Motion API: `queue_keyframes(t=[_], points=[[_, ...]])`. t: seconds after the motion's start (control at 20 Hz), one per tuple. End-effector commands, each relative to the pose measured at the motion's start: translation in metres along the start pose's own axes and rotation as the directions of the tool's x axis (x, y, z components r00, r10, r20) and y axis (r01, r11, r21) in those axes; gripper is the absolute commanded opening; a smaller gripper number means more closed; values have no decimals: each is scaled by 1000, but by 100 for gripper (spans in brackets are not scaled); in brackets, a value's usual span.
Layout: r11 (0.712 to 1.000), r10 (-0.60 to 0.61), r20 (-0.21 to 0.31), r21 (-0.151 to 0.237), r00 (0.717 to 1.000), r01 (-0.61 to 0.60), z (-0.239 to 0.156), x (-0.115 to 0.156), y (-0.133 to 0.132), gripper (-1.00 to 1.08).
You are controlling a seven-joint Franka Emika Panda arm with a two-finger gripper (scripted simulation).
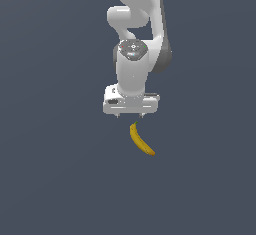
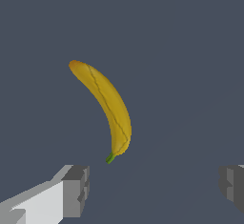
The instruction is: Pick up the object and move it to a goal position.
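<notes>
The hand (image 1: 130, 114) hangs spread wide and holding nothing, apparently to straddle the banana (image 1: 141, 139), which lies flat on the grey bench (image 1: 50, 179) just beyond its fingertips (image 2: 76, 189).

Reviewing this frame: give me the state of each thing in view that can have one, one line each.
Small curved yellow banana with green stem tip: lying free on the grey surface, not grasped.
White Panda gripper with grey fingertips: open, jaws wide apart, empty, near the banana's stem end.
</notes>
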State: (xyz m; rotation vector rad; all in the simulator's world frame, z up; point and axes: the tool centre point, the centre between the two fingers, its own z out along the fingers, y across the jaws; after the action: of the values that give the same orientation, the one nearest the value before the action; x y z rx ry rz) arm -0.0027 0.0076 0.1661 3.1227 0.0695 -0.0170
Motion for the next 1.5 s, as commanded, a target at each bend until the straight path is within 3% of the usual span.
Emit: queue_keyframes(t=[0.0,0.9,1.45], points=[[1000,0,0,0,1000,0,0,0,0,100],[999,-42,21,6,999,41,7,-1,-1,100],[977,-212,3,6,977,212,54,21,-25,100]])
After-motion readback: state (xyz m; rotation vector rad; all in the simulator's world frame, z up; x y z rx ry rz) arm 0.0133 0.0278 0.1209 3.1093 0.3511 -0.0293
